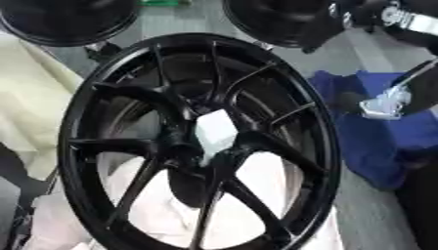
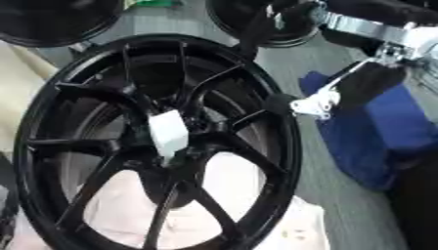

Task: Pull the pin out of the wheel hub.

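Right of the wheel, the right robot hand (image 2: 359,90) hangs beside the rim, black with a silver bracket at its lower edge, over a blue cloth (image 2: 376,141). Whether its fingers are curled or straight I cannot tell (they blur into the dark of the arm), and it does not seem to grip anything that shows. Its arm comes down from the upper right corner, with silver joints catching the light.

A large black wheel hub (image 1: 197,141) with thin paired spokes fills most of the view, lying tilted on pale cream padding (image 1: 34,97) and a whitish cloth that shows through the lower spokes. At its centre a pale, blocky pin (image 1: 215,131) sticks up from the bore, still seated among the spoke roots and well apart from the right robot hand. Beyond the wheel, two more dark round wheels (image 1: 68,22) lie at the far edge of the grey bench (image 1: 368,210).
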`<state>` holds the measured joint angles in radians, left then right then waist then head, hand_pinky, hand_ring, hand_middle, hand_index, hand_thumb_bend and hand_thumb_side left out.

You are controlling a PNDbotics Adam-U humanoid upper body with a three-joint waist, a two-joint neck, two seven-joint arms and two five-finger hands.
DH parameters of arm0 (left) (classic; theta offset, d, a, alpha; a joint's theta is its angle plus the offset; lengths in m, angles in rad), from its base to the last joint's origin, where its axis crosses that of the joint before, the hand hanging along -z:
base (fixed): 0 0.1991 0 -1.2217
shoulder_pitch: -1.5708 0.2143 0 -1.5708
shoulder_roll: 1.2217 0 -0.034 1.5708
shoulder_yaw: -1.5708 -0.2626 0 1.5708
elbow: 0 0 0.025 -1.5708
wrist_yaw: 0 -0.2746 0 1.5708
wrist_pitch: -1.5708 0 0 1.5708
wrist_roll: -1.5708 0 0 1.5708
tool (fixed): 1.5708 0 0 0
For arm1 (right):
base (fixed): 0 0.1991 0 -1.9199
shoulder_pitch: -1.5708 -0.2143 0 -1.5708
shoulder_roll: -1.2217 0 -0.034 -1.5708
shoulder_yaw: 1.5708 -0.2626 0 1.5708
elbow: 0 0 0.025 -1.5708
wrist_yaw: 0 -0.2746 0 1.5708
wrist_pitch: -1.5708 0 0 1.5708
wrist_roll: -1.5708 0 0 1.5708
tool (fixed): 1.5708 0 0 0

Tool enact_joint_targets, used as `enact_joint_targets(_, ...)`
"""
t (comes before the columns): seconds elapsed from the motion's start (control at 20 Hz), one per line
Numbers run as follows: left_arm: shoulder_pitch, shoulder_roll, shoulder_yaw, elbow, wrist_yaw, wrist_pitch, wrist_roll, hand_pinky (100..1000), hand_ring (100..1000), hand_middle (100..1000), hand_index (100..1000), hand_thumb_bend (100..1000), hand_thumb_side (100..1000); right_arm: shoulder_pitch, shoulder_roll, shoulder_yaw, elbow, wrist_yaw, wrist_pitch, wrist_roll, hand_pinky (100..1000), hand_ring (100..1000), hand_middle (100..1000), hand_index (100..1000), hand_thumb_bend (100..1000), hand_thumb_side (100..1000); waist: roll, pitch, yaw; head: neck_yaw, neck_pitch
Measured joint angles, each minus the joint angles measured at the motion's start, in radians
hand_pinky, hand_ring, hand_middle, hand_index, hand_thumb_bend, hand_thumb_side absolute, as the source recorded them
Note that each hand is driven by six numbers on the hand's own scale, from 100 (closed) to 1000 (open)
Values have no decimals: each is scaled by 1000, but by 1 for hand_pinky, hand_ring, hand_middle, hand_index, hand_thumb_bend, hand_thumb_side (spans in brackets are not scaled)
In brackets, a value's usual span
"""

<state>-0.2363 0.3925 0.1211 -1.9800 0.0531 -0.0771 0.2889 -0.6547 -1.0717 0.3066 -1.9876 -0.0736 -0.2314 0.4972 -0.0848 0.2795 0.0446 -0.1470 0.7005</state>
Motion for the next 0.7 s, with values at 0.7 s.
enact_joint_targets(0.7,7,5,1,0,0,6,3,916,550,534,697,263,643,-216,53,150,0,13,133,227,835,816,797,806,559,402,-23,8,33,-45,31)
